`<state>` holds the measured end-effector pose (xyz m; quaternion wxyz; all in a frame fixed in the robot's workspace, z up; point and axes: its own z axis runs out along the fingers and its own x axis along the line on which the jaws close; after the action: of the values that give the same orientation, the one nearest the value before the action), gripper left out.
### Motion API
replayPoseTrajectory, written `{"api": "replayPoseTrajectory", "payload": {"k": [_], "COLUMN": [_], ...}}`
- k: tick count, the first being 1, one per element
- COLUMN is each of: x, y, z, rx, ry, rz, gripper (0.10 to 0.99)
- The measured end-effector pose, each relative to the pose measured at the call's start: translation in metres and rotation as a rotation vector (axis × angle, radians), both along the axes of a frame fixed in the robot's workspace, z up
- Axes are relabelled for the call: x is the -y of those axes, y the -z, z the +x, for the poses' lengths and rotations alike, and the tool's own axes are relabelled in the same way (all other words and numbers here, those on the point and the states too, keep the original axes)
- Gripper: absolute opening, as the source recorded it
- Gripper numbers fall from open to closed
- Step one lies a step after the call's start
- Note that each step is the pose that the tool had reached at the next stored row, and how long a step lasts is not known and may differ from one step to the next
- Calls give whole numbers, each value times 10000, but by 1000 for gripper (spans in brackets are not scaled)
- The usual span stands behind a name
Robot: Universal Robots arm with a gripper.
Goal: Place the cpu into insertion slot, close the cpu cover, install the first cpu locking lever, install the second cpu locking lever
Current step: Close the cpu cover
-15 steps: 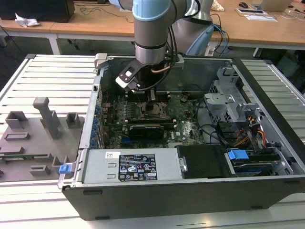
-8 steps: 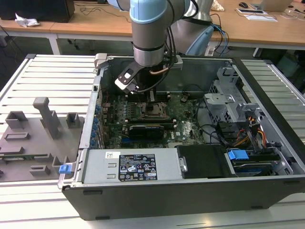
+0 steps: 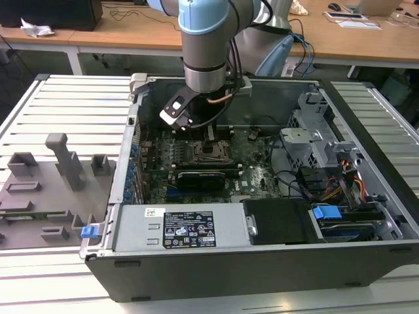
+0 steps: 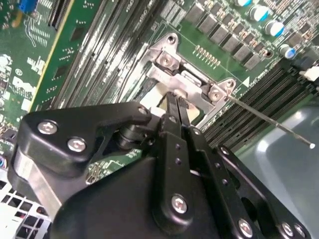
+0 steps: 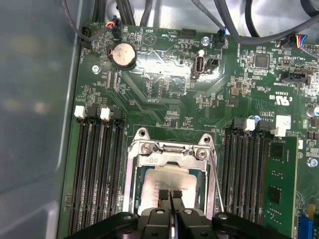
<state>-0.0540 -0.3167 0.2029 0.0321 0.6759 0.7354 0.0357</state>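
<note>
Hovering over the square black silver-rimmed insertion slot [image 3: 211, 152], the black end effector [image 3: 210, 135] was seen in the exterior view. In the first wrist view, its fingertips [image 5: 162, 195] were pressed together above the pale silver-grey cpu [image 5: 167, 177], framed by the silvery cpu cover [image 5: 172, 149].
</note>
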Motion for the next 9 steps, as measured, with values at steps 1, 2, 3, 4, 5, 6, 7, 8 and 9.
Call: {"api": "replayPoseTrajectory", "payload": {"k": [1,2,3,4,5,6,7,8,9], "x": [0,-5,-4,-2,-2,-2,-2,-2,-1], "y": [-10,-28,-53,-75,-82,-87,-87,-88,-95], "z": [1,4,3,1,0,-7,-15,-18,-20], "rx": [6,24,16,6,7,8,8,6,5], "ry": [-1,-2,-1,0,1,2,1,1,-1], "rz": [3,26,17,4,5,2,-1,-1,-3], "gripper": [157,157,157,157,157,157,157,157,157]}}
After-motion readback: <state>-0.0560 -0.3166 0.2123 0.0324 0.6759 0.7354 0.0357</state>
